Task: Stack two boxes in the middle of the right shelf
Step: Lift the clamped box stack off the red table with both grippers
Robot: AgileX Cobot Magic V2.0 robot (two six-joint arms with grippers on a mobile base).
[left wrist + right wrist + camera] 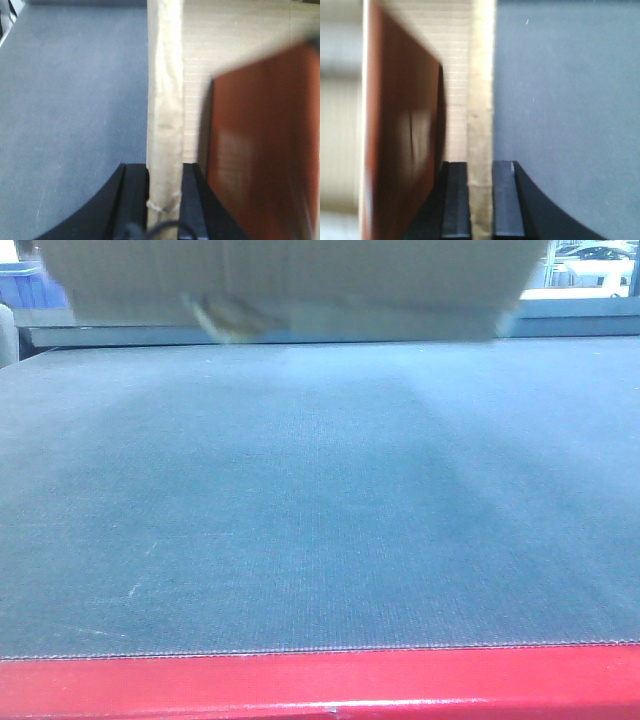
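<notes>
One plain brown cardboard box (300,280) spans the top of the front view, above the far edge of the grey mat (320,520). Contact between box and mat cannot be determined. A yellowish tape scrap (230,315) hangs at the lower front edge of the box, left of centre. The mat carries a red edge (320,685) along its near side. A blue bin (25,285) shows behind the box at upper left.

The left gripper (163,172) clamps an upright wall of the box, with one black finger on each face. The right gripper (481,170) grips the opposite wall in the same way. Inside the box, each wrist view shows a blurred reddish-brown panel (265,150); what it is cannot be determined.
</notes>
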